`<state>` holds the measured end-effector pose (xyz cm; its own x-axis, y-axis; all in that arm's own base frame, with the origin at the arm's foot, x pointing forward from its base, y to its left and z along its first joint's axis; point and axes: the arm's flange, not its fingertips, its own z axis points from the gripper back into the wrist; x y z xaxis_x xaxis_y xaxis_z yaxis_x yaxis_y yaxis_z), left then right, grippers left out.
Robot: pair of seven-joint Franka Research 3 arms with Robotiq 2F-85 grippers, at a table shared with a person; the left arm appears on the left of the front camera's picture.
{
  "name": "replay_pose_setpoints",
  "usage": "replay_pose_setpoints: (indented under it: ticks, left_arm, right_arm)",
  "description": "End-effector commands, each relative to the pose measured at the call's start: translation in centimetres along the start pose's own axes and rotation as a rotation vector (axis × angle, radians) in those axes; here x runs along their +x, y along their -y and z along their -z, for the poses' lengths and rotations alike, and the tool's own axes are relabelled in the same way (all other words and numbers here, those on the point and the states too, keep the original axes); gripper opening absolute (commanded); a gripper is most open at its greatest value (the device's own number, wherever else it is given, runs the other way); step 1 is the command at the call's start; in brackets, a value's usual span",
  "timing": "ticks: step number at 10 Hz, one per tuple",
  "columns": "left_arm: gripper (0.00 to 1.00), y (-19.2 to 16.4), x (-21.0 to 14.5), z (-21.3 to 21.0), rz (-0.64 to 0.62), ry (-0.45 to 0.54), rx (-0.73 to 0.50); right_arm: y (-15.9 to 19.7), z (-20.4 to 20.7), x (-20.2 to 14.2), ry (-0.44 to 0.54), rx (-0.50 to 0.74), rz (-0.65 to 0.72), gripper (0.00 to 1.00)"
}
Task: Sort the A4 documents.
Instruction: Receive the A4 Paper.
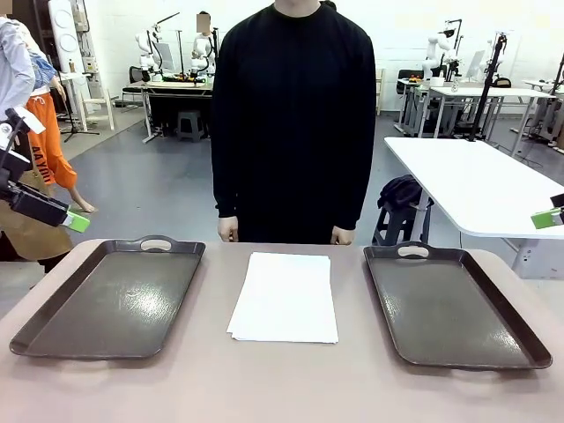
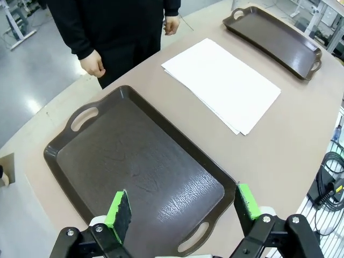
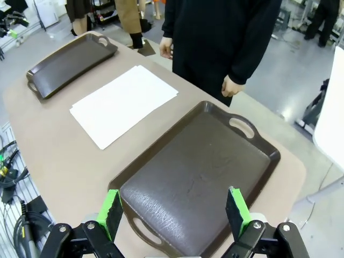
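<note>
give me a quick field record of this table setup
documents: A4 documents, one white stack lying flat on the table between the trays
left tray: dark brown, handled, left of the stack
right tray: same kind, right of the stack
progress: no sheet in either tray yet
left gripper: open, above the left tray, holding nothing
right gripper: open, above the right tray, holding nothing
person: standing at the far edge, arms down

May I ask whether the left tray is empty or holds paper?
Empty: the left tray is bare inside; the A4 documents lie on the table beside it.
</note>
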<state>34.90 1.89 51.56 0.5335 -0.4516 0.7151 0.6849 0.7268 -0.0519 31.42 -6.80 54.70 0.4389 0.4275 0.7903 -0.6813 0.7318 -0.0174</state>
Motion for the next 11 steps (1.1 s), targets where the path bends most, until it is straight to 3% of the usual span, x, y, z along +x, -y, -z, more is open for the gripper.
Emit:
replay_pose_setpoints:
  ticks: [1,11]
  left_arm:
    - [1.0,0.31,0.44,-0.19,0.055,0.016,0.001]
    - [1.0,0.31,0.44,-0.19,0.055,0.016,0.001]
  right_arm:
    - [-0.29,0.0,0.06,-0.011,0.008,-0.02,1.0]
    - [-0.29,0.0,0.06,-0.011,0.008,-0.02,1.0]
